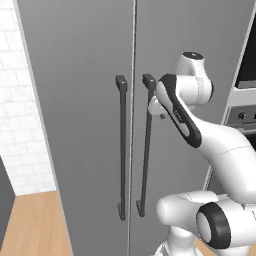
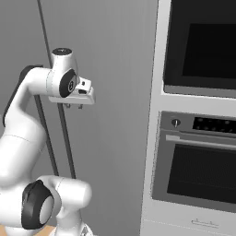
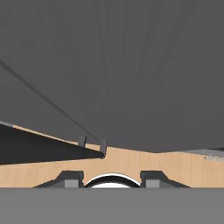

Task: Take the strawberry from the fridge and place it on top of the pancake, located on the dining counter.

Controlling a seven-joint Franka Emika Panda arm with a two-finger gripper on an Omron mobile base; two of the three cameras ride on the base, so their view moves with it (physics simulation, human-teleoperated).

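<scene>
I'm parked square in front of the fridge, and both of its grey doors are shut, the seam running straight down between the two dark bar handles. The arm is folded up high with the hand level with the top of the right handle; the left handle stands just across the seam from it. From the right base view the gripper points down, its short tips just beside the upper end of that bar, and I cannot tell whether they touch it. In the hand view the gripper looks down the door face to the wood floor, and the two fingertips stand apart with a clear gap and nothing between them, so the claw is partly open and empty. The bar shows there as a dark wedge off to the left of the tips, not between them. Right of the fridge stands the oven column. To its left are a white brick wall and more wood floor.
</scene>
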